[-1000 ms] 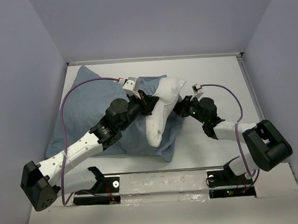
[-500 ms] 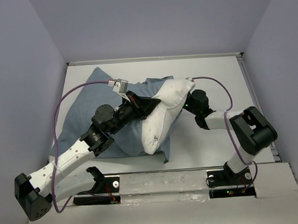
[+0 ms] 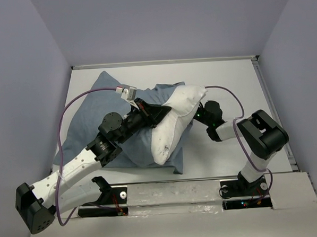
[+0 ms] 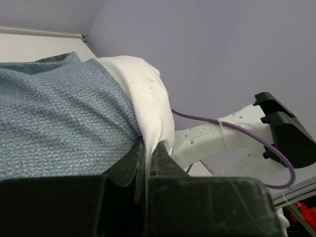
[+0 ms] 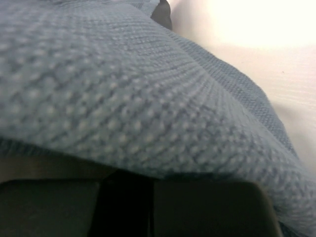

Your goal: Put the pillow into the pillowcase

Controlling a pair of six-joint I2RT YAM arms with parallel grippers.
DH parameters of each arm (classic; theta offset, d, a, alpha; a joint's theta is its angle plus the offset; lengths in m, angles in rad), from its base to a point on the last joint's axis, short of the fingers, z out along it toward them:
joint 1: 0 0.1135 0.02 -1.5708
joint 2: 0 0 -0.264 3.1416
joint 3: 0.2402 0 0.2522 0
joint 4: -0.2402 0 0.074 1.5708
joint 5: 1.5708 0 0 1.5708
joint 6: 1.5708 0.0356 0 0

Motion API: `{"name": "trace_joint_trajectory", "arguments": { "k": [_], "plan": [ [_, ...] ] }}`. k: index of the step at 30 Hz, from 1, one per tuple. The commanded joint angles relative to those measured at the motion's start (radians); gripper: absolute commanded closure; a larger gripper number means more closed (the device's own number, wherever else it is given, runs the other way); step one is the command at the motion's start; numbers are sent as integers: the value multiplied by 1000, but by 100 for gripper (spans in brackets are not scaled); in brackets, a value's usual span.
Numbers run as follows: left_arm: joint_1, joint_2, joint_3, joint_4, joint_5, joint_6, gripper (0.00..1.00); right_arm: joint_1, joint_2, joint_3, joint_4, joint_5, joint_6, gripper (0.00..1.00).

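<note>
The white pillow [image 3: 174, 123] lies tilted across the right end of the blue-grey pillowcase [image 3: 94, 114], which is spread over the left and middle of the table. My left gripper [image 3: 159, 112] is shut on a thin fold of the pillow's edge; in the left wrist view its jaws [image 4: 147, 160] pinch white pillow cloth [image 4: 143, 94] beside the pillowcase [image 4: 59, 123]. My right gripper is hidden under the pillow's upper right corner in the top view. In the right wrist view its jaws [image 5: 150, 197] are together with pillowcase cloth [image 5: 123, 98] coming straight out over them.
The white table [image 3: 226, 83] has a raised rail along its back and right edges. Grey-lilac walls close in on three sides. Both arms' purple cables loop above the table. The right arm [image 3: 255, 137] is folded close to the pillow.
The right arm has pushed further left, its gripper going under the pillow's upper corner. The left arm has drawn back and left, and the pillow's top corner has shifted right.
</note>
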Motion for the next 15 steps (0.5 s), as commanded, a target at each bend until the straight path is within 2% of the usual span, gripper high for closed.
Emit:
{"name": "trace_joint_trajectory", "arguments": {
  "k": [1,6,9,12,15],
  "plan": [
    [-2,-35,92,56,-140,123,100,8,-90,-97,103,34,19,100],
    [1,29,118,-12,-381,311,100,8,-291,-235,-78,106,-6,100],
    [6,55,110,4,-430,338,100,8,-436,-298,-226,159,-38,100],
    [14,60,94,43,-394,312,100,8,-550,-314,-398,219,-82,100],
    [17,55,77,91,-253,231,100,8,-598,-264,-486,241,-166,100]
  ]
}}
